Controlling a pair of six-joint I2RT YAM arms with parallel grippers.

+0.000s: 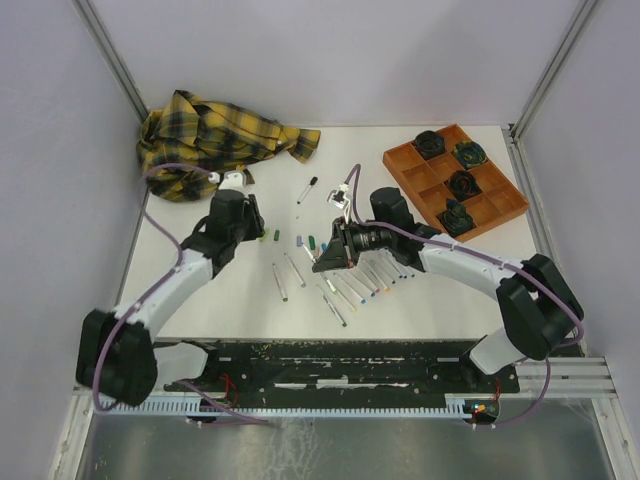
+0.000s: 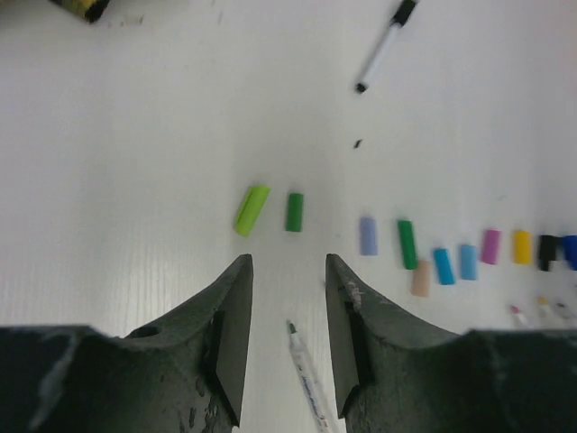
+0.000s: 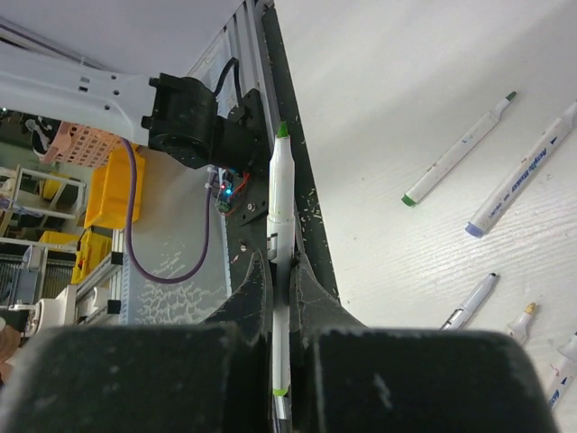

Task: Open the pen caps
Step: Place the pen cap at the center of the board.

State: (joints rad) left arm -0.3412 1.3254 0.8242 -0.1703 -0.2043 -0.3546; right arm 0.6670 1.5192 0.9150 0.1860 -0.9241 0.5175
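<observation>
Several pen caps lie in a row on the white table: a light green cap [image 2: 251,209], a green cap [image 2: 294,212], then lavender [image 2: 368,235], blue [image 2: 443,266], pink [image 2: 490,246] and others to the right. My left gripper [image 2: 288,262] hovers just short of the two green caps [image 1: 268,237], open, nothing between its fingers. An uncapped white barrel [image 2: 306,370] lies on the table under its gap. My right gripper [image 3: 281,262] is shut on a white pen [image 3: 280,180] with a bare green tip, held above the table [image 1: 325,262].
A row of uncapped pens [image 1: 360,285] lies in front of the right arm. A pen with a black cap [image 2: 383,47] lies farther back. A yellow plaid cloth [image 1: 215,140] sits at the back left, an orange tray [image 1: 500,212] with dark round objects at the back right.
</observation>
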